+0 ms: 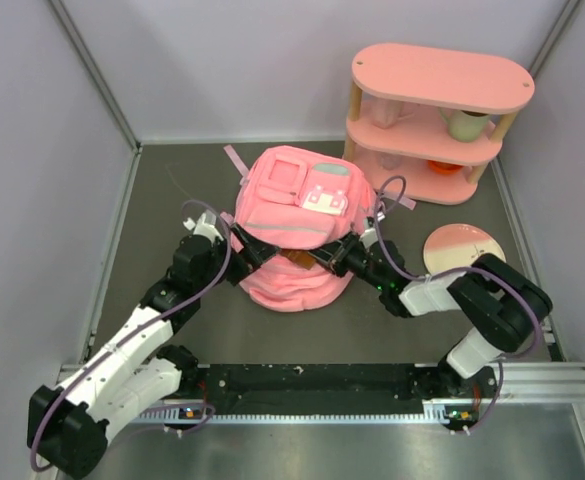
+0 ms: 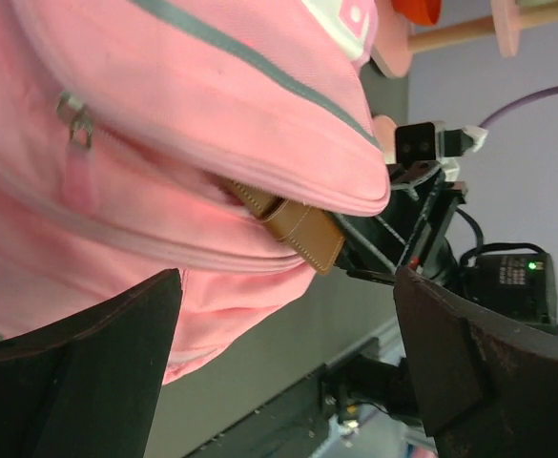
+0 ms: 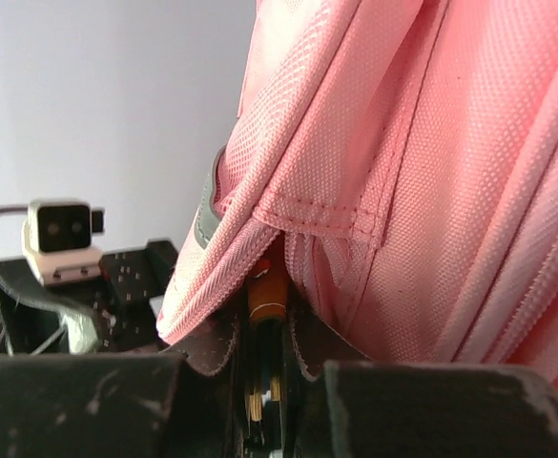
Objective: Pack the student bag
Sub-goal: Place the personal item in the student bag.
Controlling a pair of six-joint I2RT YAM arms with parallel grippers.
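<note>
Right gripper (image 1: 319,258) pinches a brown case (image 2: 293,229), 5 o'clock on the pink backpack (image 1: 292,200) — left gripper (image 2: 288,286) has jaws wide apart.

The dark grey desk (image 1: 172,190) carries the student bag (image 1: 292,225) at centre, a pink shelf unit (image 1: 437,120) far right and a pink plate (image 1: 463,247) nearer right.

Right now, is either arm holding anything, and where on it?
Right gripper: jaws shut on the brown case, at its outer end; the other end is inside the student bag. Left gripper: open, holds nothing.
</note>
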